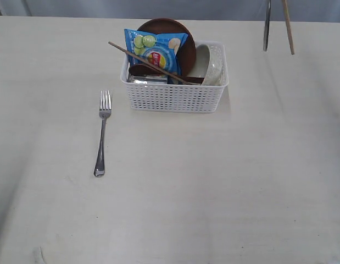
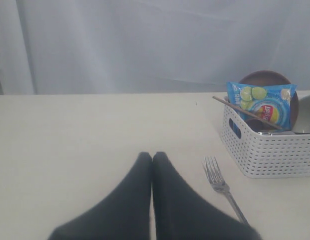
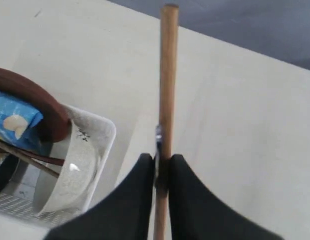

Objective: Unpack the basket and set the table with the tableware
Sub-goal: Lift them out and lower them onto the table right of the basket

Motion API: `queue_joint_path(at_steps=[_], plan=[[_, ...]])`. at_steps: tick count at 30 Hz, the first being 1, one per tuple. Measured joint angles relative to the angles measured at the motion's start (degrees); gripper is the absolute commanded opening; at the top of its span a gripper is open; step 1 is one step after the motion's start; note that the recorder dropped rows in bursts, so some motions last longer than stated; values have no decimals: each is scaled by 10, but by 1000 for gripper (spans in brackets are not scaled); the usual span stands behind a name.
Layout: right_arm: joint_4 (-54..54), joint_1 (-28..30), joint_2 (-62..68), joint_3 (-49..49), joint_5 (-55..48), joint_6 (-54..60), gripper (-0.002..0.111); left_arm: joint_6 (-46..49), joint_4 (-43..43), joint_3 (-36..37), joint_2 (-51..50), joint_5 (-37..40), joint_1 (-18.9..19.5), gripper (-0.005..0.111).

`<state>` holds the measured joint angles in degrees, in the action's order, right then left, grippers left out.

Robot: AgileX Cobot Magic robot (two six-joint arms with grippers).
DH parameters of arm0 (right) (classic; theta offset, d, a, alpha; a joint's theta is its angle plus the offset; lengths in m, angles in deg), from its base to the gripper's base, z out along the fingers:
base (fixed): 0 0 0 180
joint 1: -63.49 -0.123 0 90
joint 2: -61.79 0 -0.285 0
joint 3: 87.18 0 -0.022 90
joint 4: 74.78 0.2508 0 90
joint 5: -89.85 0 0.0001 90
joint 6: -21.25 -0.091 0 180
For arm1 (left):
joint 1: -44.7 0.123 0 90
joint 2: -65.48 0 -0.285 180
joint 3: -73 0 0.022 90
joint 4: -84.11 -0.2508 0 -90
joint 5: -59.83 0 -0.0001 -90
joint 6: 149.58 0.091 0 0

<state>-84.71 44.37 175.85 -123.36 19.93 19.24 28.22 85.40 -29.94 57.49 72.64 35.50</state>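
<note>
With the right end effector (image 3: 162, 172) clamped on a slender brown wooden chopstick (image 3: 168, 75), hanging above the pale off-white bench (image 1: 252, 181) right of the white perforated plastic basket (image 1: 175, 99), lower it flat before releasing, lest it bounce.

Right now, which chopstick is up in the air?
The chopstick pinched in the right gripper, hanging clear of the basket. The other chopstick lies slanted across the basket's top.
</note>
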Motion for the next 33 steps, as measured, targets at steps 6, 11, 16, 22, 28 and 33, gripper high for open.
queue_joint_path(at_steps=[6,11,16,22,28,33], plan=[[56,81,21,123,2,4,0,0,0,0,0,0,0,0],[163,119,46,256,-2,58,0,0,0,0,0,0,0,0],[193,132,126,286,-2,95,0,0,0,0,0,0,0,0],[194,132,176,286,94,97,0,0,0,0,0,0,0,0],[199,132,185,286,148,92,17,0,0,0,0,0,0,0],[204,132,189,286,166,91,60,0,0,0,0,0,0,0]])
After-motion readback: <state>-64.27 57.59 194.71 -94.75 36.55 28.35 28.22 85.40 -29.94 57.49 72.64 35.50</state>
